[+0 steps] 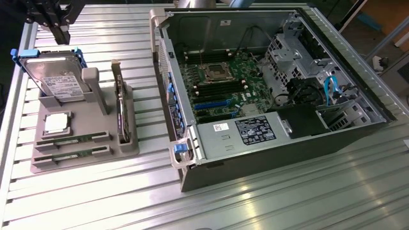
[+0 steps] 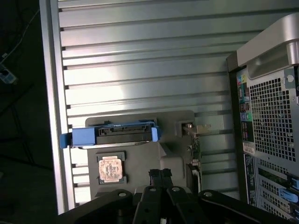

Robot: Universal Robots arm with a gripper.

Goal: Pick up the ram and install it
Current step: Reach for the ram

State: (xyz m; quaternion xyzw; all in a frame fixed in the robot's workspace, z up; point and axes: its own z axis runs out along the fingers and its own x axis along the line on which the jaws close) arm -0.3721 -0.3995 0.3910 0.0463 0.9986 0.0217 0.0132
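Exterior view:
- The black robot gripper (image 1: 61, 36) hung over the far corner of the ribbed aluminium table (image 1: 255, 201), on the exterior view's left. Its fingers were pressed together and held nothing.
- The moulded grey plastic holder (image 1: 96, 158) sat on the table below and nearer the camera.
- The ram, a long thin green circuit-board stick (image 1: 64, 140), lay in a slot at the near end of that holder, well apart from the gripper. It was not picked up.
- A second green stick (image 1: 65, 155) sat in the next slot, just beside the first.
- On the same holder were a silver boxy hard drive with a white label in a blue carrier (image 1: 57, 79), leaning back; a square silver processor chip (image 1: 56, 123); and a dark expansion card standing on edge (image 1: 120, 108).
- The open dark computer case (image 1: 268, 158) lay on its side on the exterior view's right, with the green motherboard (image 1: 221, 81) exposed.

Wrist view:
- The gripper (image 2: 161, 174) was closed and empty above the holder (image 2: 173, 163).
- The hard drive (image 2: 124, 134), processor chip (image 2: 111, 169) and expansion card (image 2: 196, 151) were in sight.
- The case's perforated grey panel (image 2: 271, 116) stood beside the holder on the table (image 2: 140, 46).
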